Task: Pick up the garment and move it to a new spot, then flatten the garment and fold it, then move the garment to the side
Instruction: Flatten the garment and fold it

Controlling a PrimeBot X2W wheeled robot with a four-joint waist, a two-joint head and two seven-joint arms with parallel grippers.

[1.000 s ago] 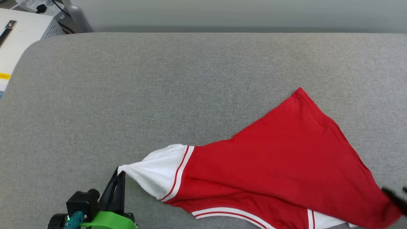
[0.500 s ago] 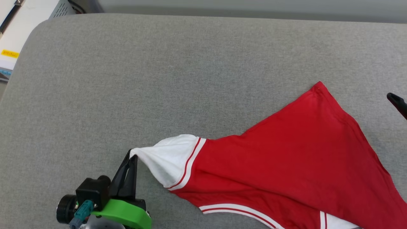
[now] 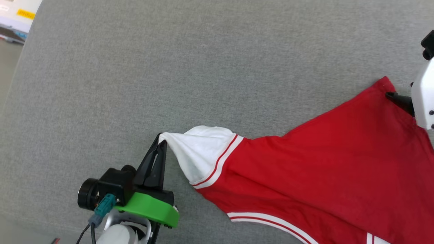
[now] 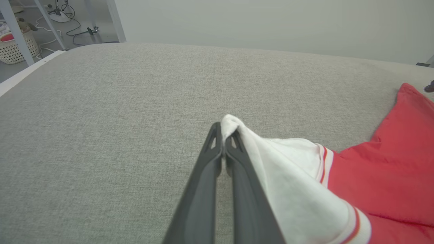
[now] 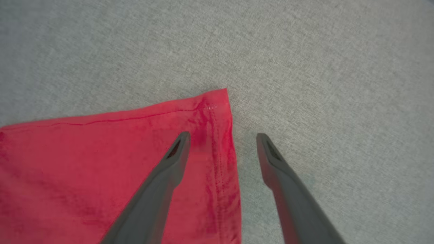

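Wide grey cloth-covered tabletop (image 3: 169,67), plenty of bare room toward its left edge and far side. The red shirt (image 3: 322,162) lies across the right part, stretched on a slant from near the front edge out toward the right, and it is pulled taut rather than flat.

The white sleeve (image 3: 200,152) is drawn out to a point, and right there the left pincer (image 3: 161,138) is clamped tight on just the sleeve's tip. That is a thin bite. One firm tug toward the left edge and I'd say the cloth could slide out, or the sleeve could stretch long while the body stays put, since fabric on fabric will drag.

Over on the right, the right pincer (image 5: 222,135) stands spread wide and holds nothing, straddling the shirt's bottom hem: one finger above red cloth, the other above bare tabletop. I cannot tell whether the tips touch down.

Just ahead of them sits the hem corner (image 5: 217,101). The danger here is that if the tips close too high they could skim the top and catch nothing, and too shallow a bite takes a single layer, so the shirt balloons open when lifted. An uneven pull between the two arms would twist it further instead of flattening it.
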